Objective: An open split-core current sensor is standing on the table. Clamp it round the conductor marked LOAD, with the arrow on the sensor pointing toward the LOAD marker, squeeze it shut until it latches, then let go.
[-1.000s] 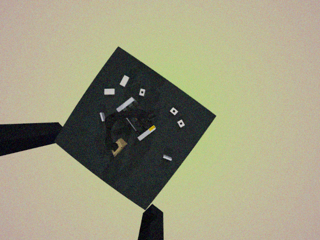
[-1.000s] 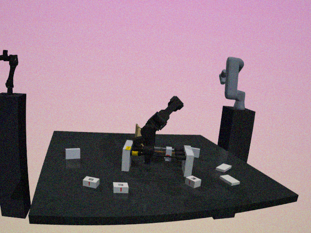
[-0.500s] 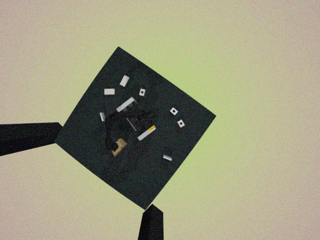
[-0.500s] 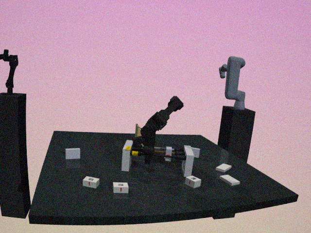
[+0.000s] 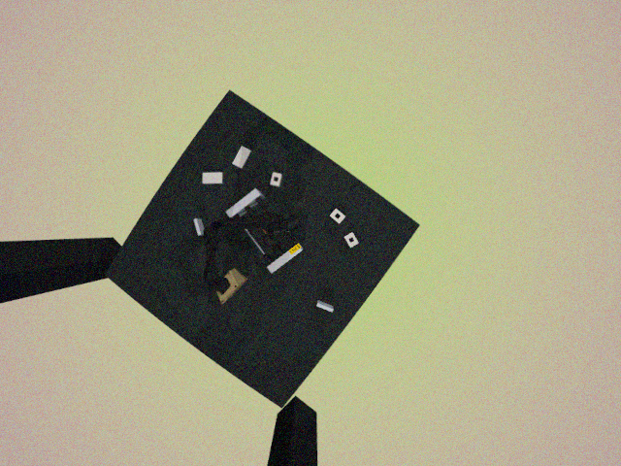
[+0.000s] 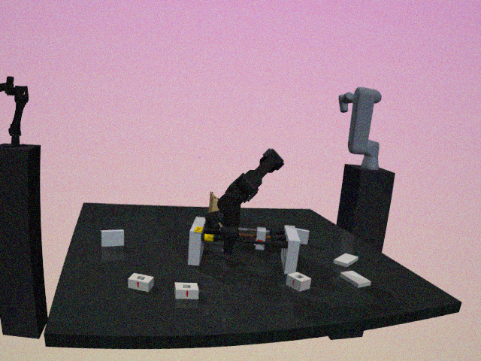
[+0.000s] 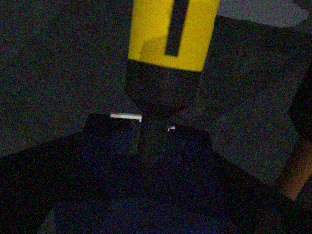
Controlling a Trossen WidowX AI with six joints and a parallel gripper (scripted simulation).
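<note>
1. Looking from the outside camera's side, left first: yellow marker [image 6: 208, 237] [image 7: 172, 36], just beyond the fingertips on the same dark conductor [image 7: 163, 93].
2. Next, the gripper [image 5: 284, 234] [image 6: 229, 235] [image 7: 146, 146], clenched on what's probably the current sensor [image 7: 126, 119]. Only pale slivers show between the fingers, round the conductor I guess; arrow and latch hidden, can't tell.
3. Imo it's light, stiff plastic with a fragile hinge, so pinch both halves squarely.
4. Further right, white block [image 6: 260, 237], well clear of the fingers.
</note>
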